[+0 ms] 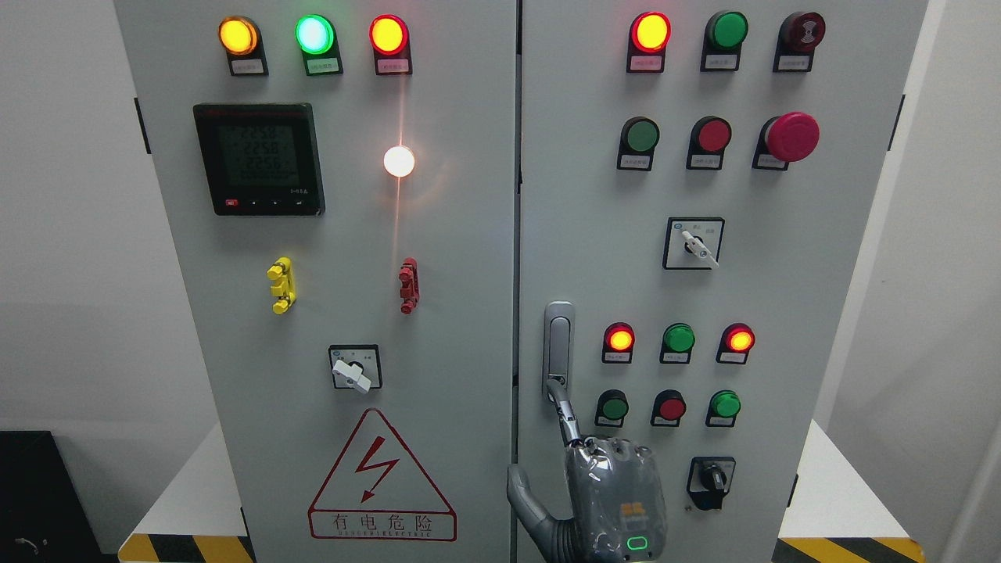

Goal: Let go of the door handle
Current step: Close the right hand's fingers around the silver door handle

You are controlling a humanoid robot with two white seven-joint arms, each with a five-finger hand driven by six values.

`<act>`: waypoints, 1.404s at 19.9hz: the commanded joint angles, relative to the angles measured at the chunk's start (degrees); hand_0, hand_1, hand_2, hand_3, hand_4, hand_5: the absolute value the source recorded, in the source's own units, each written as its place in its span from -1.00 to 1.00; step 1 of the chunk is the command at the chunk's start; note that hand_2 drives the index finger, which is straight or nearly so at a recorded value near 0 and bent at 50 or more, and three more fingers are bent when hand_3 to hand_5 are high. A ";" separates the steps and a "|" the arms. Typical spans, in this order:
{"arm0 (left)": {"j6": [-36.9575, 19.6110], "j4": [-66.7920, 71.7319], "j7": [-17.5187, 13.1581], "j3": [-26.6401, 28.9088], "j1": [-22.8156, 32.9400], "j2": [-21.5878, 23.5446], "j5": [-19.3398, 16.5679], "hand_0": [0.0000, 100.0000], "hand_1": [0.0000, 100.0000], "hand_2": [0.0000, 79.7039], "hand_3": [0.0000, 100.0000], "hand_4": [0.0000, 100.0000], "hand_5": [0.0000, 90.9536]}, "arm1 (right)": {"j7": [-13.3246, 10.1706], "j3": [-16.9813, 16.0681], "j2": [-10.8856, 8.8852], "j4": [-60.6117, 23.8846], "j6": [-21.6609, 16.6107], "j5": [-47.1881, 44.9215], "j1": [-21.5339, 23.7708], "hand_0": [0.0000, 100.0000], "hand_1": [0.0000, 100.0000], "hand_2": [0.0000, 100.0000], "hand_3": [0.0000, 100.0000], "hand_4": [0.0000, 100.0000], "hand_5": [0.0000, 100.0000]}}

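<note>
Nearest the camera, a grey robot hand [602, 493] rises from the bottom edge just right of the middle; from which side its arm enters cannot be told. Its index finger is extended upward, the tip touching the lower end of the door handle [558, 348]; the thumb juts out to the left, apart from the handle. The other fingers are hidden behind the back of the hand, so whether they are curled or relaxed cannot be told. No finger visibly wraps the handle. The handle is a slim silver lever, upright and lying flat against the left edge of the right cabinet door [782, 297], just beside the seam [517, 234] between the two doors, which appear closed. Judged progress: grip seems largely let go, with only fingertip contact left; withdrawing the hand remains. Beyond, indicator lamps [678, 339] glow beside the handle, and the left door [235, 328] carries a digital meter [259, 159] and a high-voltage warning triangle [382, 477]
</note>
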 commanded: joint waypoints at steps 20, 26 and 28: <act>-0.01 0.02 0.01 0.00 0.53 -0.01 0.05 -0.76 0.11 -1.00 -1.00 -1.00 -1.00 | 0.09 0.01 0.01 2.62 1.35 1.62 -1.37 -0.14 -0.41 -1.00 0.99 1.00 1.00; -0.01 0.02 0.01 0.00 0.53 -0.02 -0.03 -0.76 0.11 -1.00 -1.00 -1.00 -1.00 | 0.09 -0.34 0.01 2.71 1.35 1.62 -1.37 -0.14 -0.41 -1.00 0.99 0.99 1.00; -0.01 0.02 0.01 0.00 0.44 0.07 -0.03 -0.76 0.11 -1.00 -1.00 -1.00 -1.00 | 0.09 -0.34 0.01 2.71 1.44 1.62 -1.37 -0.14 -0.41 -1.00 0.99 0.99 1.00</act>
